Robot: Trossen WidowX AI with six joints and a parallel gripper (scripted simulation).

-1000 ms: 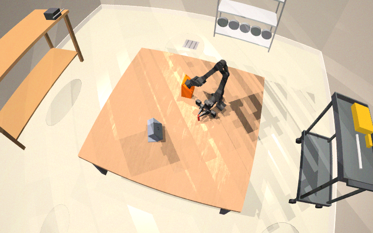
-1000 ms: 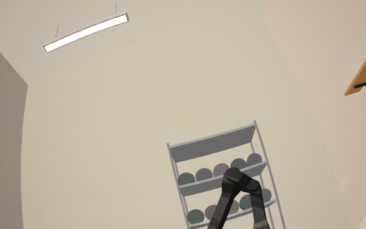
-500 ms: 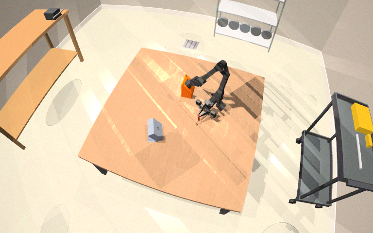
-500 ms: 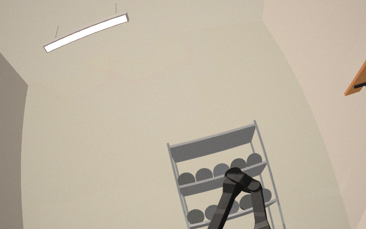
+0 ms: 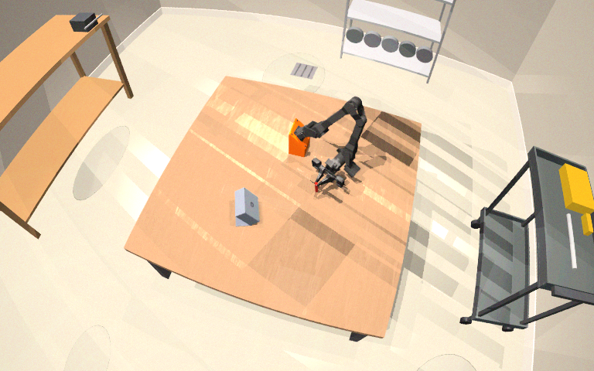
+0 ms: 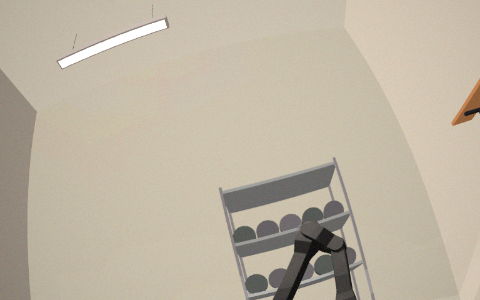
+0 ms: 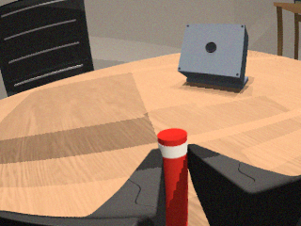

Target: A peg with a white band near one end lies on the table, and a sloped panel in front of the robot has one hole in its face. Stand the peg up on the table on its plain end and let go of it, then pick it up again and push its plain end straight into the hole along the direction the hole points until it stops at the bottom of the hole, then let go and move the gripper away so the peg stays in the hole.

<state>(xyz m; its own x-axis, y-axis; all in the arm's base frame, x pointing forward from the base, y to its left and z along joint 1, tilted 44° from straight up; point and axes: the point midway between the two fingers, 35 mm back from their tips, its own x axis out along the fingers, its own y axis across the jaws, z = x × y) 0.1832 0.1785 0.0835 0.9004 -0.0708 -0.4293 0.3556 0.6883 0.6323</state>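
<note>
My gripper is shut on the red peg. The peg is close to upright, with its white band near the top end, just above the fingertips in the wrist view. Its lower end is out of the wrist view, and I cannot tell whether it touches the table. The blue-grey sloped panel stands apart from the gripper, farther out on the table. Its one dark round hole shows and is empty.
An orange block stands at the arm's base. The black arm arches above the table. Away from the table are a shelf rack, a dark cart and a wooden bench.
</note>
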